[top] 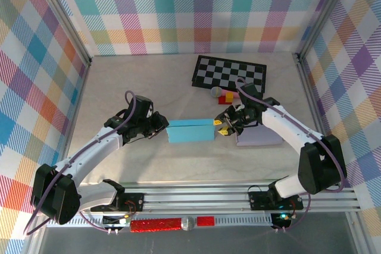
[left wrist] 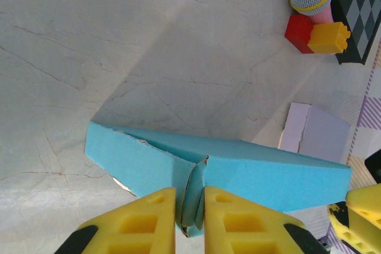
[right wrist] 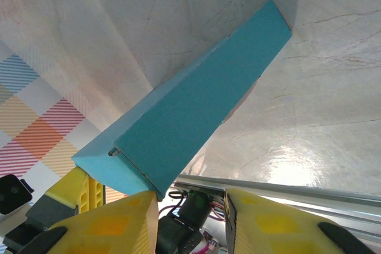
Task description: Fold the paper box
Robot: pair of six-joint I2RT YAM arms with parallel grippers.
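Observation:
The blue paper box is folded up into a long, three-dimensional shape in the middle of the table, between the two arms. My left gripper is at its left end. In the left wrist view the yellow fingers pinch an upright folded flap of the paper box, so that gripper is shut on it. My right gripper is at the box's right end. In the right wrist view the paper box runs diagonally away, and its near corner touches the left fingertip. That gripper is open, with nothing between the jaws.
A black-and-white checkered mat lies at the back right. In front of it are a toy microphone and a red block with a yellow block. A lavender sheet lies under the right arm. Aluminium rails frame the table.

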